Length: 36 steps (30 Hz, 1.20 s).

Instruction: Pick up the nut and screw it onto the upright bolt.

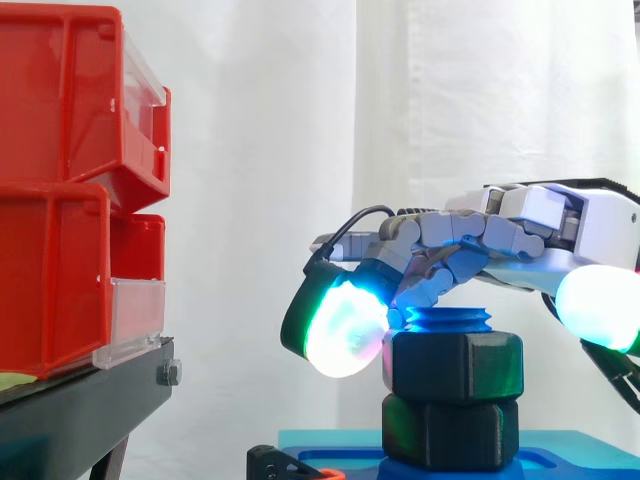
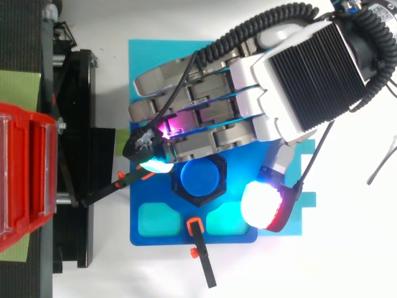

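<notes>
Hand (image 1: 540, 215) comes in level, back upward, with its fingers reaching over the top of the upright blue bolt (image 1: 447, 320).

Nut (image 1: 455, 365): black, hexagonal, already on the bolt. It sits level directly under the fingers, with a few blue threads showing above it. From above, the round blue bolt end (image 2: 201, 177) shows inside the black nut (image 2: 214, 198), just past the edge of the fingers.

Hand state: partly open, fingers bent downward at their ends, nothing clasped.
- One fingertip pad (image 1: 340, 325), glowing white-green with a cyan edge, rests against the side face of the nut farthest from the wrist. In the top view this pad (image 2: 155, 164) sits at the nut's edge.
- Thumb pad (image 1: 600, 305), white in the side view and white with a red rim from above (image 2: 263, 205), is spread out on the wrist side of the nut. The top view shows a clear gap between it and the nut.
- The nut therefore lies between finger and thumb but is touched on one side only.

Beneath the nut: a second black hexagonal block (image 1: 450, 432), touching its underside and catching a green glow. This stands on a blue base plate (image 2: 155, 62) below the hand.

Two orange-and-black clamps (image 2: 200, 251) (image 2: 127, 180) grip the plate edges, one on the thumb side and one beyond the fingertips.

Well beyond the fingertips: red bins (image 1: 60, 200) stacked on a black stand (image 1: 80, 400). White curtain (image 1: 260, 150) behind.
</notes>
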Each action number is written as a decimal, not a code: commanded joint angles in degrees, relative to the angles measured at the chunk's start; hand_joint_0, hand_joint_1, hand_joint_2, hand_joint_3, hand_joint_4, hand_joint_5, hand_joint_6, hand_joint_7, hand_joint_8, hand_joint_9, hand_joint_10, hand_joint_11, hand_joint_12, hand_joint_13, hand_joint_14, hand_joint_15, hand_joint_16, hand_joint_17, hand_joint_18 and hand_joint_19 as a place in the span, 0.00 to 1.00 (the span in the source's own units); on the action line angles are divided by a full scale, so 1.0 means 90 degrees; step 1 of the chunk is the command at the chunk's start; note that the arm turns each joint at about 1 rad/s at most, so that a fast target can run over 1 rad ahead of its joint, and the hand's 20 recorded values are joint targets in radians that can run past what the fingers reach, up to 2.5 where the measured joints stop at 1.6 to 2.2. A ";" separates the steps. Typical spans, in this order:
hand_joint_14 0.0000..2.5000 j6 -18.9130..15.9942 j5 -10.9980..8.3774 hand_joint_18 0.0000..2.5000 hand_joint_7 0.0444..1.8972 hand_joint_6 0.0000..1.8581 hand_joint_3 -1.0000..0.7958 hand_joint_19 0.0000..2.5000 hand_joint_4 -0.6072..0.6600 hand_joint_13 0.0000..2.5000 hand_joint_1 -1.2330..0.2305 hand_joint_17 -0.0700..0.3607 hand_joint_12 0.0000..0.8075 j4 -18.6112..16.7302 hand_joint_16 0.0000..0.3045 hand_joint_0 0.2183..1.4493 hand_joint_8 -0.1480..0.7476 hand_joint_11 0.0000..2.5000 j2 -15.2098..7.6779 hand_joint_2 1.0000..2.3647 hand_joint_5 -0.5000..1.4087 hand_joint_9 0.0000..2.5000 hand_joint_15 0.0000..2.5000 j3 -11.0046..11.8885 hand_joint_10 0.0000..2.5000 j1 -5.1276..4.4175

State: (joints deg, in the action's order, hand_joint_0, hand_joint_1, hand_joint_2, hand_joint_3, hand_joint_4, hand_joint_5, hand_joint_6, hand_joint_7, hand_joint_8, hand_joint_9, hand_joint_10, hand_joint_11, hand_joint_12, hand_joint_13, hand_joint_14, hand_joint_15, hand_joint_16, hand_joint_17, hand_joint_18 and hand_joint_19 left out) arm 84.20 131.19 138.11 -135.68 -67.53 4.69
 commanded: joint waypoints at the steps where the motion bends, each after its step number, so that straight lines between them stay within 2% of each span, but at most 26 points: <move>1: 0.00 0.0000 0.0004 0.12 0.47 0.27 0.28 0.00 0.67 0.24 0.78 0.34 0.32 -0.0014 0.11 0.20 0.42 0.00 -0.0002 0.00 0.24 0.30 0.00 -0.0006 0.00 0.0016; 16: 0.00 -0.0020 0.0131 0.12 0.50 0.27 0.28 0.00 0.68 0.24 0.77 0.34 0.32 -0.0004 0.11 0.20 0.43 0.00 -0.0002 0.00 0.24 0.31 0.00 0.0003 0.00 0.0162; 31: 0.00 -0.0010 0.0121 0.12 0.53 0.27 0.28 0.01 0.68 0.24 0.75 0.34 0.32 0.0162 0.11 0.21 0.42 0.00 -0.0002 0.00 0.24 0.30 0.00 -0.0006 0.00 0.0192; 36: 0.00 0.0000 0.0092 0.13 0.54 0.27 0.28 0.01 0.68 0.24 0.75 0.33 0.31 0.0396 0.11 0.21 0.42 0.00 -0.0002 0.00 0.25 0.30 0.00 -0.0016 0.00 0.0211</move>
State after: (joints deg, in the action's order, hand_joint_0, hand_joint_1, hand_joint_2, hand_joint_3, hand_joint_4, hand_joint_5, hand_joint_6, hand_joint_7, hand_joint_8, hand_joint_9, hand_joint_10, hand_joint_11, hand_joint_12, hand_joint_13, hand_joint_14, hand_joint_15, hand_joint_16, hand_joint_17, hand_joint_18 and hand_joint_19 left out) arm 84.13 132.14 140.49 -135.70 -67.61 6.52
